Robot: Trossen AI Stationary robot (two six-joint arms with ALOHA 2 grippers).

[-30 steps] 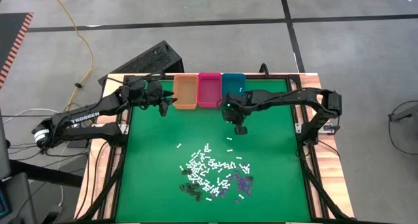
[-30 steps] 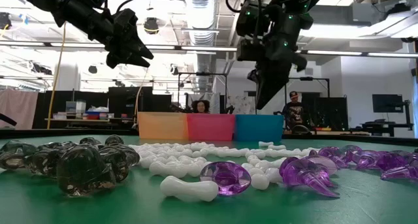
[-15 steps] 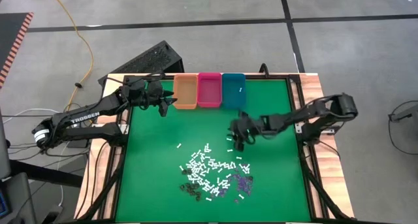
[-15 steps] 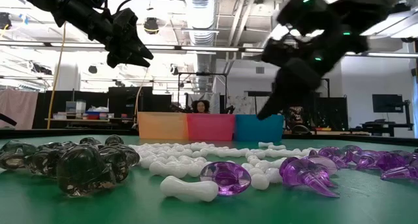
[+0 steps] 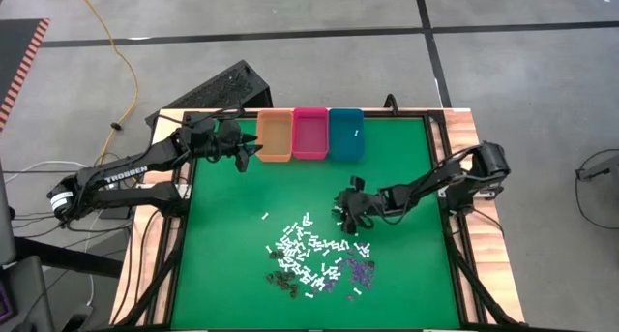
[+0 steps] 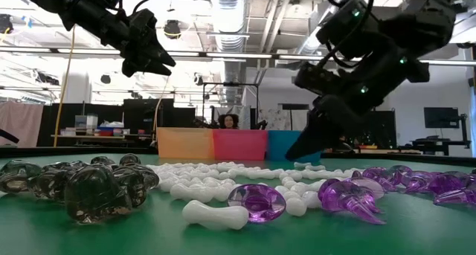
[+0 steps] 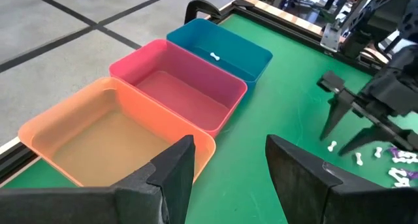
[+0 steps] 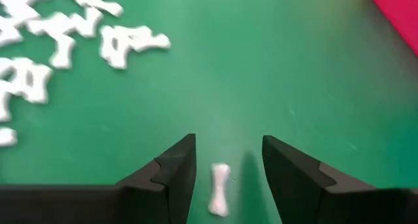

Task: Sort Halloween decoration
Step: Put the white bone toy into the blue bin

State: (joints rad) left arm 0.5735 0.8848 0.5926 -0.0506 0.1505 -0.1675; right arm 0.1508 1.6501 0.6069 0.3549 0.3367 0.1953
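The Halloween decoration pieces lie in a loose pile of white sticks, purple bits and dark bits on the green mat. The low view shows them close up. My right gripper is open and low over the mat just beyond the pile's far right edge. One white stick lies on the mat between its fingers, apart from both. Another white stick lies in the teal bin. My left gripper hangs open in the air beside the orange bin, holding nothing.
The orange bin, pink bin and teal bin stand side by side at the mat's far edge. A raised black frame borders the mat. Bare green mat lies between the bins and the pile. People show in the room beyond the table.
My right gripper has left the spot just in front of the teal bin. It has come toward the near edge and down to the pile's far right edge. It has tipped from pointing down to slanting toward the mat. My left arm has kept still.
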